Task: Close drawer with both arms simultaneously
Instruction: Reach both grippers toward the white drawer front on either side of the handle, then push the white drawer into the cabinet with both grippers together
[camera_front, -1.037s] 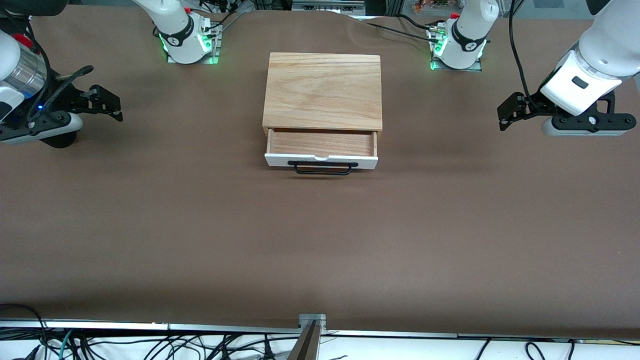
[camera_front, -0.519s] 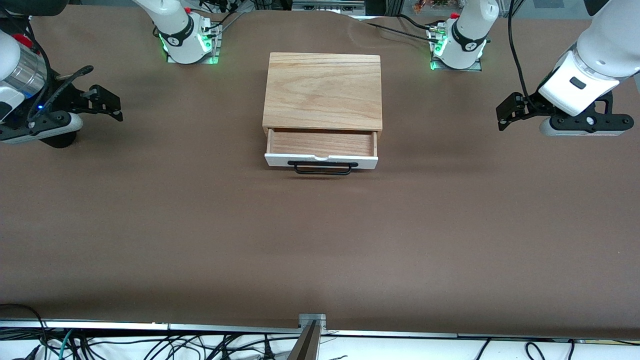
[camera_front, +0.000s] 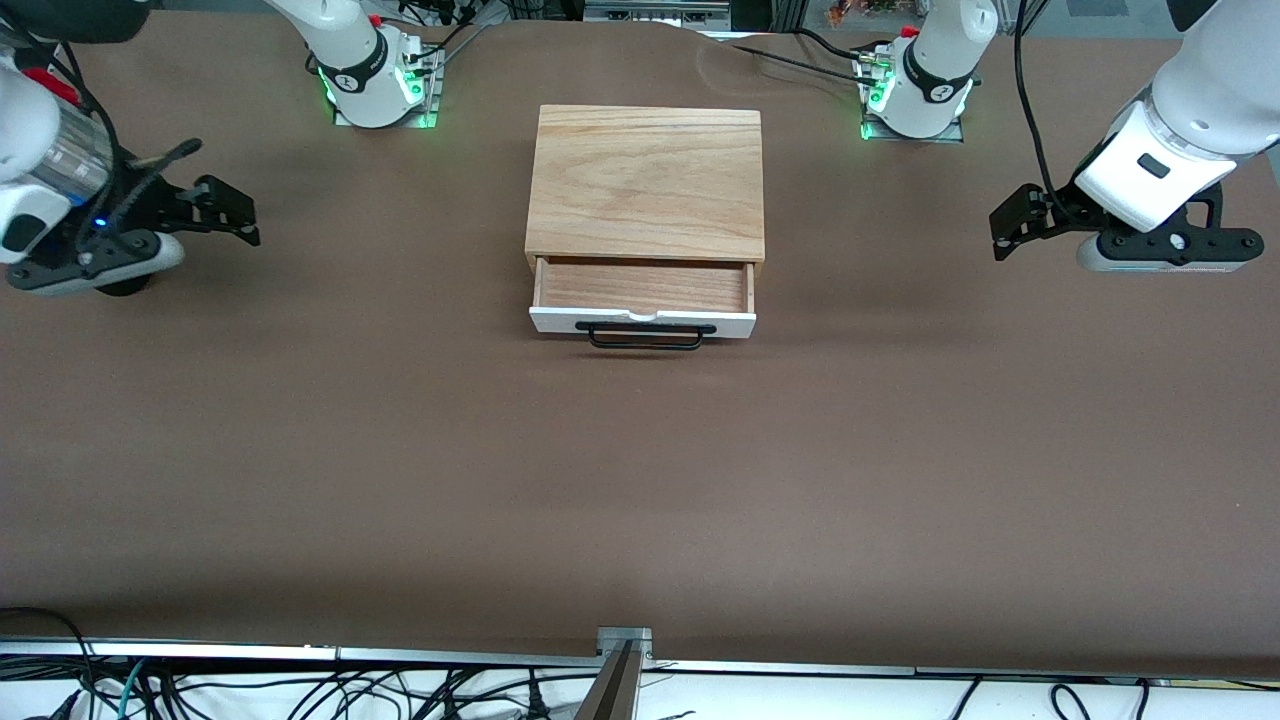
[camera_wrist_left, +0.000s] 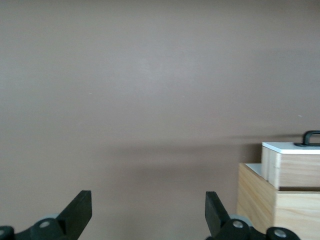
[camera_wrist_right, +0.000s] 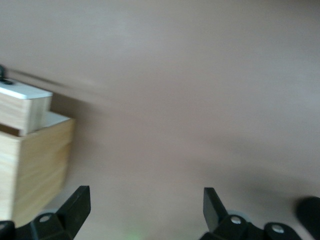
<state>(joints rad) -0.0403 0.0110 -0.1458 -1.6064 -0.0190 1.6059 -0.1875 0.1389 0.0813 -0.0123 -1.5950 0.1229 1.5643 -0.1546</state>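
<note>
Brown table (camera_front: 640, 480) has wide bare room all around the box (camera_front: 646, 183): a broad open strip nearer the front camera, and open stretches toward both arms' ends. Box sits mid-table, between the 2 green-lit bases, its back edge near the base line.

Drawer (camera_front: 643, 286) is pulled partway out of the box on the side facing the front camera. Both grippers are well apart from it, touching nothing.

Left gripper (camera_front: 1008, 228) is in the air over bare table at the left arm's end, fingers (camera_wrist_left: 79, 211) spread apart, nothing between them; its wrist view shows the drawer's corner (camera_wrist_left: 292, 165) sticking out of the box.

Right gripper (camera_front: 232, 212) is in the air over bare table at the right arm's end, fingers (camera_wrist_right: 77, 204) spread apart, nothing held; box (camera_wrist_right: 31, 175) and drawer edge (camera_wrist_right: 22, 107) show in its wrist view.

Drawer look: shallow wood tray, inside bare, white front panel (camera_front: 642, 322), long black bar handle (camera_front: 645, 336) on the front. Box is light oak with visible grain.
</note>
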